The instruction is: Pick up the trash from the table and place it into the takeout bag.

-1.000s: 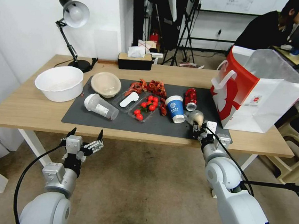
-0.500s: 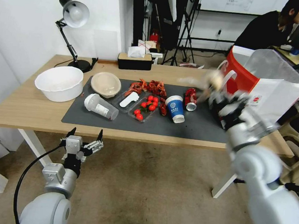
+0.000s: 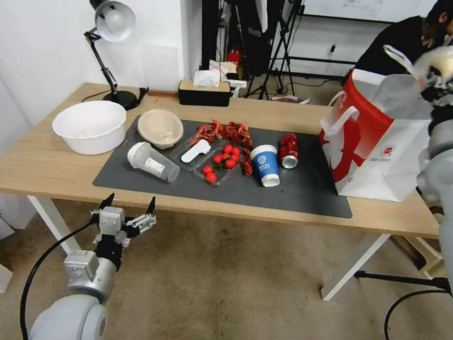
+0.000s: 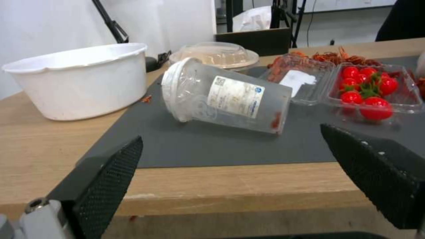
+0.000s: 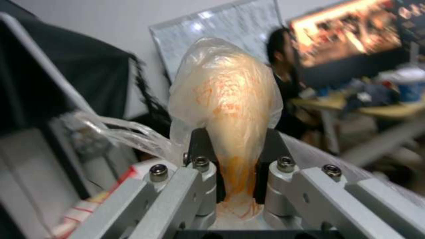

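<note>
Right gripper (image 3: 436,77) is up at approx 2 o'clock in the head view, raised above the open top of the takeout bag (image 3: 392,153), fingers clamped on the beige plastic-wrapped lump (image 3: 441,59). Right wrist view: both pads squeeze the lump's (image 5: 228,109) narrow lower end w/ the bulging part sticking out past the fingertips; orange smears show under the wrap.

Bag stands upright on the table (image 3: 36,164) at approx 3 o'clock, just beside the dark mat (image 3: 288,194).

Left gripper (image 3: 128,209) hangs below the table's near edge at approx 7 o'clock, fingers spread apart, holding nothing. In its wrist view the clear plastic cup (image 4: 225,96) lies on its side on the mat, w/ the white bowl (image 4: 77,79) beside it.

Still on the mat: beige paper bowl (image 3: 160,127) at 11 o'clock, blue-and-white paper cup (image 3: 265,164) on its side near centre, crushed red can (image 3: 289,150) just beside the cup on the bag's side, a tray of tomatoes (image 3: 220,164) between the two cups.
</note>
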Motion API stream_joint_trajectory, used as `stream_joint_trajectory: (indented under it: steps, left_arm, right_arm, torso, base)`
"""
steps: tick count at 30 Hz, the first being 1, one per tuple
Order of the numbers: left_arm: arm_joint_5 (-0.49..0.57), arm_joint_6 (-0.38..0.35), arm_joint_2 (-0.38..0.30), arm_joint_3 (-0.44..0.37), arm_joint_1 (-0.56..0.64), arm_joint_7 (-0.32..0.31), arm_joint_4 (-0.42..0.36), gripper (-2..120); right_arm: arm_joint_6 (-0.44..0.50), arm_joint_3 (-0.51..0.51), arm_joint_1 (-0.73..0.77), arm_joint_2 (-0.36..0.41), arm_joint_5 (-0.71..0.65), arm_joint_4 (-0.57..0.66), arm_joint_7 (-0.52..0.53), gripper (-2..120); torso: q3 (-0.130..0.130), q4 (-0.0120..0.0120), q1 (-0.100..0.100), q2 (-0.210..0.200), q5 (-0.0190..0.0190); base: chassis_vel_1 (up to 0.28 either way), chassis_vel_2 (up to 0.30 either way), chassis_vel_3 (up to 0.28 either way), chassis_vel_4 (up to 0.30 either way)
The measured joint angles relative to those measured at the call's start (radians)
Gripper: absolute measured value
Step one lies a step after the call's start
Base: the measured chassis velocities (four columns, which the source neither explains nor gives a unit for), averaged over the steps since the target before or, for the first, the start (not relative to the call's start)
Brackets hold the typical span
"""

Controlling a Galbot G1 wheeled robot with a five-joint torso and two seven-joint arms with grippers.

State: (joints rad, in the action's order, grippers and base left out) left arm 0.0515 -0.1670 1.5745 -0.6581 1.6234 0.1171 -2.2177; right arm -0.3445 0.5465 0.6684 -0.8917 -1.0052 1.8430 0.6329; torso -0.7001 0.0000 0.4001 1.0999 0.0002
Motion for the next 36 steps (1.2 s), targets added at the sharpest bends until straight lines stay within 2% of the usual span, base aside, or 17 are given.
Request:
stream_joint_trajectory:
  steps: [5,10,12,14,18,19,20,21,23,25,28,30,34,36]
  left_arm:
    - [-0.003,0.002,0.0,0.0,0.0,0.0,0.001,100]
    - [-0.004,0.008,0.001,0.0,0.0,0.0,0.005,100]
    - [-0.005,0.01,0.002,0.0,0.0,0.0,0.006,100]
    - [-0.006,0.015,0.003,0.0,0.0,0.0,0.008,100]
    - [-0.006,0.018,0.003,0.0,0.001,0.0,0.009,100]
    - [-0.006,0.019,0.004,0.0,0.0,0.001,0.01,100]
    - [-0.006,0.019,0.004,0.0,0.0,0.001,0.01,100]
    - [-0.007,0.021,0.005,0.0,0.0,0.001,0.011,100]
    - [-0.007,0.021,0.005,0.0,0.0,0.001,0.011,100]
    - [-0.007,0.022,0.005,0.001,-0.001,0.001,0.012,100]
    - [-0.008,0.022,0.006,0.002,-0.001,0.001,0.013,100]
    - [-0.009,0.022,0.007,0.004,-0.002,0.001,0.014,100]
    - [-0.009,0.022,0.007,0.004,-0.004,0.001,0.015,100]
    - [-0.009,0.022,0.006,0.005,-0.006,0.002,0.016,100]
  right_arm:
    - [-0.069,-0.009,-0.003,-0.011,-0.013,-0.005,0.053,8]
    - [-0.13,-0.021,-0.011,-0.024,-0.02,-0.016,0.089,26]
    - [-0.139,-0.022,-0.013,-0.025,-0.02,-0.018,0.092,28]
    - [-0.165,-0.025,-0.018,-0.024,-0.023,-0.024,0.101,41]
    - [-0.183,-0.027,-0.02,-0.019,-0.024,-0.028,0.106,52]
    - [-0.199,-0.028,-0.021,-0.014,-0.027,-0.029,0.111,60]
    - [-0.199,-0.028,-0.021,-0.014,-0.027,-0.029,0.111,60]
    - [-0.21,-0.028,-0.021,-0.01,-0.028,-0.029,0.113,67]
    - [-0.212,-0.028,-0.021,-0.009,-0.029,-0.029,0.113,67]
    - [-0.216,-0.028,-0.021,-0.008,-0.029,-0.029,0.114,80]
    - [-0.221,-0.028,-0.02,-0.005,-0.03,-0.029,0.114,86]
    - [-0.222,-0.027,-0.018,-0.001,-0.034,-0.024,0.114,99]
    - [-0.198,-0.026,-0.019,0.004,-0.037,-0.013,0.098,100]
    - [-0.135,-0.024,-0.02,0.01,-0.041,0.002,0.059,100]
  torso:
    - [0.0,0.0,0.0,0.0,-0.0001]
    - [0.0,0.0,0.0,0.0,-0.0002]
    - [0.0,0.0001,0.0,0.0,-0.0002]
    - [0.0,0.0001,0.0,0.0,-0.0003]
    - [0.0,0.0001,0.0,0.0,-0.0004]
    - [0.0,0.0001,0.0,0.0,-0.0003]
    - [0.0,0.0001,0.0,0.0,-0.0003]
    - [0.0,0.0,0.0,0.0,-0.0003]
    - [0.0,0.0,0.0,0.0,-0.0003]
    - [0.0,0.0,0.0,0.0,-0.0003]
    - [0.0,0.0,0.0,0.0,-0.0003]
    - [0.0,0.0,0.0,0.0,-0.0002]
    - [0.0,0.0,0.0,0.0,-0.0001]
    - [0.0,-0.0001,0.0,0.0,-0.0001]
  base:
    - [0.0,0.0,0.0,0.0]
    - [0.0,0.0,0.0,0.0]
    - [0.0,0.0,0.0,0.0]
    - [0.0,0.0,0.0,0.0]
    - [0.0,0.0,0.0,0.0]
    - [0.0,0.0,0.0,0.0]
    - [0.0,0.0,0.0,0.0]
    - [0.0,0.0,0.0,0.0]
    - [0.0,0.0,0.0,0.0]
    - [0.0,0.0,0.0,0.0]
    - [0.0,0.0,0.0,0.0]
    - [0.0,0.0,0.0,0.0]
    - [0.0,0.0,0.0,0.0]
    - [0.0,0.0,0.0,0.0]
